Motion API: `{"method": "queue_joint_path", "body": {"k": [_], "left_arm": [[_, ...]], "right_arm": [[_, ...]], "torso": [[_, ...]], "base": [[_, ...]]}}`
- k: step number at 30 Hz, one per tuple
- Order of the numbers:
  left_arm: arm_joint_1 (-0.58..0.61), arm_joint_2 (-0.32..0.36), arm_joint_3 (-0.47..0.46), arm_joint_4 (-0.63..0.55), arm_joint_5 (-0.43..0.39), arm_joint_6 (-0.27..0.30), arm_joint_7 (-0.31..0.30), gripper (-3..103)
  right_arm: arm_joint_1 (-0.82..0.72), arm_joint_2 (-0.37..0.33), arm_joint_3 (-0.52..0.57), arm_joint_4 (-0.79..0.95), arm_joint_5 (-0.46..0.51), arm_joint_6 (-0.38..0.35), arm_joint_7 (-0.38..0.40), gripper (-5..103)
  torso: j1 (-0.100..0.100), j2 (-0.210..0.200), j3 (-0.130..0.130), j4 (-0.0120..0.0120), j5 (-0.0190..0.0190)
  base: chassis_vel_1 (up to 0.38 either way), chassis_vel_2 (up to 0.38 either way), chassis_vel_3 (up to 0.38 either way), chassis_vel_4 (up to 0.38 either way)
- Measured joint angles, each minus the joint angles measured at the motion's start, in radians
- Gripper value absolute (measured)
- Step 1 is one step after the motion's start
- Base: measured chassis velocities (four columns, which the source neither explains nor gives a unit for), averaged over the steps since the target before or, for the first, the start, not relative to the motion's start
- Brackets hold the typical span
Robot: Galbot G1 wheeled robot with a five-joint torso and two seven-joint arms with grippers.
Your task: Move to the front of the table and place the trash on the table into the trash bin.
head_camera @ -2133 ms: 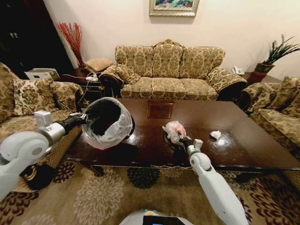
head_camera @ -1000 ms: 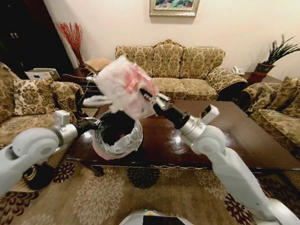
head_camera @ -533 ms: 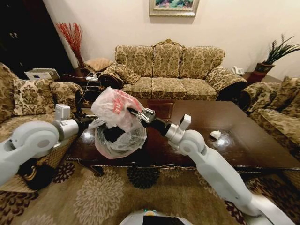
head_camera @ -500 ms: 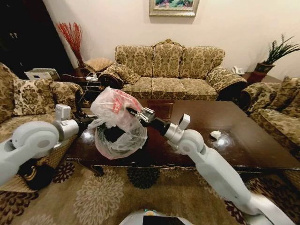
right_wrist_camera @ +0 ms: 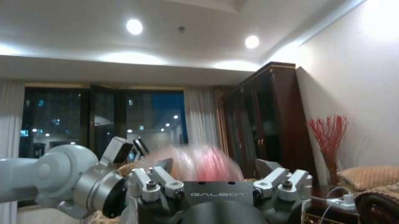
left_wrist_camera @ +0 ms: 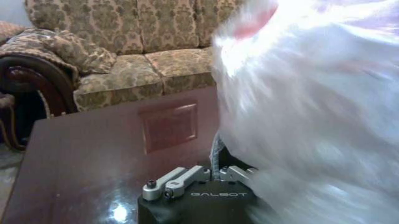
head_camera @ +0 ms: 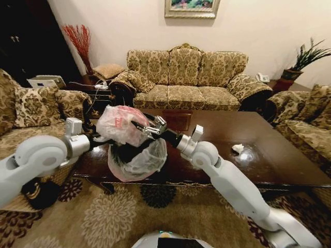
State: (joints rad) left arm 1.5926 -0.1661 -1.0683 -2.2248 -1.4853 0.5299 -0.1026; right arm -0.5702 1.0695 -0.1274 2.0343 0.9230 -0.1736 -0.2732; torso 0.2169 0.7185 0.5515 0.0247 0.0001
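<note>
The plastic bag bundle [head_camera: 122,124] is lowered left-of-centre toward the trash bin [head_camera: 138,159], now being released by the right gripper [head_camera: 146,127].

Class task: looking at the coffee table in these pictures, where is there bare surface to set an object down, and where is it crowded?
The table is bare between the square inlay and the paper ball, and along the sofa-side edge. The near-left corner is crowded: the left gripper holds the trash bin there, with the right gripper releasing the plastic bag bundle at its mouth.
</note>
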Motion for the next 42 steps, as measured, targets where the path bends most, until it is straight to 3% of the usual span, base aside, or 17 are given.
{"method": "queue_joint_path", "body": {"k": [2, 9, 11, 12, 13, 15, 16, 18, 26, 33, 42], "left_arm": [[0.005, 0.009, -0.002, 0.004, 0.017, 0.008, 0.008, 2], [0.009, 0.053, -0.008, 0.047, 0.078, 0.023, 0.011, 2], [0.005, 0.062, -0.015, 0.074, 0.079, 0.03, -0.012, 2], [0.005, 0.062, -0.015, 0.074, 0.079, 0.03, -0.012, 2], [0.002, 0.063, -0.018, 0.089, 0.08, 0.031, -0.018, 2], [-0.012, 0.055, -0.026, 0.133, 0.093, 0.031, -0.02, 2], [-0.012, 0.055, -0.026, 0.133, 0.093, 0.031, -0.02, 2], [-0.022, 0.036, -0.037, 0.194, 0.108, 0.025, -0.032, 2], [-0.03, -0.046, -0.046, 0.237, 0.126, -0.019, -0.083, 2], [-0.017, -0.12, -0.044, 0.217, 0.168, -0.037, -0.08, 2], [-0.021, -0.131, -0.035, 0.217, 0.179, -0.05, -0.07, 2]], "right_arm": [[-0.003, -0.003, 0.02, 0.007, 0.006, 0.0, 0.0, 96], [-0.04, -0.006, 0.115, 0.046, 0.032, 0.007, 0.008, 100], [-0.103, -0.008, 0.199, 0.086, 0.04, 0.012, 0.088, 100], [-0.103, -0.008, 0.199, 0.086, 0.04, 0.012, 0.088, 100], [-0.139, -0.009, 0.24, 0.102, 0.036, 0.005, 0.154, 100], [-0.262, -0.016, 0.334, 0.133, -0.007, -0.037, 0.358, 100], [-0.262, -0.016, 0.334, 0.133, -0.007, -0.037, 0.358, 100], [-0.405, -0.032, 0.438, 0.132, -0.046, -0.067, 0.466, 100], [-0.546, -0.022, 0.623, 0.089, -0.07, -0.089, 0.548, 100], [-0.568, -0.011, 0.655, 0.059, -0.123, -0.097, 0.589, 100], [-0.56, 0.01, 0.628, -0.02, -0.156, -0.085, 0.664, 100]], "torso": [[0.0, 0.0, 0.0, 0.0, 0.0], [0.0, 0.0, 0.0, 0.0, 0.0002], [0.0, 0.0, 0.0, 0.0002, -0.0002], [0.0, 0.0, 0.0, 0.0002, -0.0002], [0.0, 0.0, 0.0, 0.0001, -0.0003], [0.0, 0.0, 0.0, 0.0001, 0.0002], [0.0, 0.0, 0.0, 0.0001, 0.0002], [0.0, 0.0, 0.0, -0.0006, 0.0007], [0.0, 0.0, 0.0, 0.0, 0.0], [0.0, 0.0, 0.0, 0.0001, 0.0], [0.0, 0.0, 0.0, 0.0001, 0.0009]], "base": [[0.0, 0.0, 0.0, 0.0], [0.0, 0.0, 0.0, 0.0], [0.0, 0.0, 0.0, 0.0], [0.0, 0.0, 0.0, 0.0], [0.0, 0.0, 0.0, 0.0], [0.0, 0.0, 0.0, 0.0], [0.0, 0.0, 0.0, 0.0], [0.0, 0.0, 0.0, 0.0], [0.0, 0.0, 0.0, 0.0], [-0.034, -0.035, 0.043, 0.04], [-0.176, -0.171, 0.198, 0.189]]}}
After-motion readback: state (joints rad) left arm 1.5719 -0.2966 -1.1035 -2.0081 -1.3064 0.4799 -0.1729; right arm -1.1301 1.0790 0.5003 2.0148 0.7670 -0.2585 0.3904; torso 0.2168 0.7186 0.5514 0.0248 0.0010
